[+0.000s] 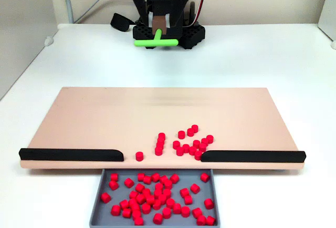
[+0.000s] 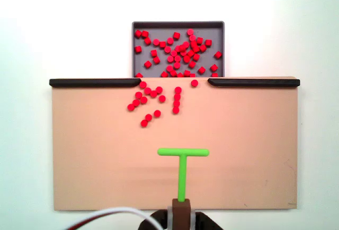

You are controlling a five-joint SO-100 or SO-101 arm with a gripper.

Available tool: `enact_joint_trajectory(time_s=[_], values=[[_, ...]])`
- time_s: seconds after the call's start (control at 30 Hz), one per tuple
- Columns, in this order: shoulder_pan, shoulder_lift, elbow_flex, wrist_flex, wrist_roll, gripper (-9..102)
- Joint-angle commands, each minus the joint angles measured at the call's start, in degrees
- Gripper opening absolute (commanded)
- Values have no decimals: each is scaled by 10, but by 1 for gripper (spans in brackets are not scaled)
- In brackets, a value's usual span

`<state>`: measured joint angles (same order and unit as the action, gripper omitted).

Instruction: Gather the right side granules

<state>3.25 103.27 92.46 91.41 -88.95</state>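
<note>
White surface (image 1: pixel 294 60) holds our tan board (image 2: pixel 238 150). Our jaws (image 2: pixel 181 204) grip the green T tool (image 2: pixel 183 158). The few red pellets (image 2: pixel 176 99) we want lie ahead, a bit left, near the tray (image 2: pixel 135 44) gap.

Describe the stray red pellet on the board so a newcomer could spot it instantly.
Find the tan board and the gap between its two black rails beside the grey tray. One red pellet sits in that gap, near one rail's end. Unlike the column of four and the bigger cluster nearby, it stands alone, touching nothing.
</note>
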Motion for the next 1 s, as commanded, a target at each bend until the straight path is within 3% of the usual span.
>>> enact_joint_trajectory(time_s=[0.0, 0.97], values=[[-6, 19, -2, -2, 2, 0], [-17, 7, -3, -3, 45, 0]])
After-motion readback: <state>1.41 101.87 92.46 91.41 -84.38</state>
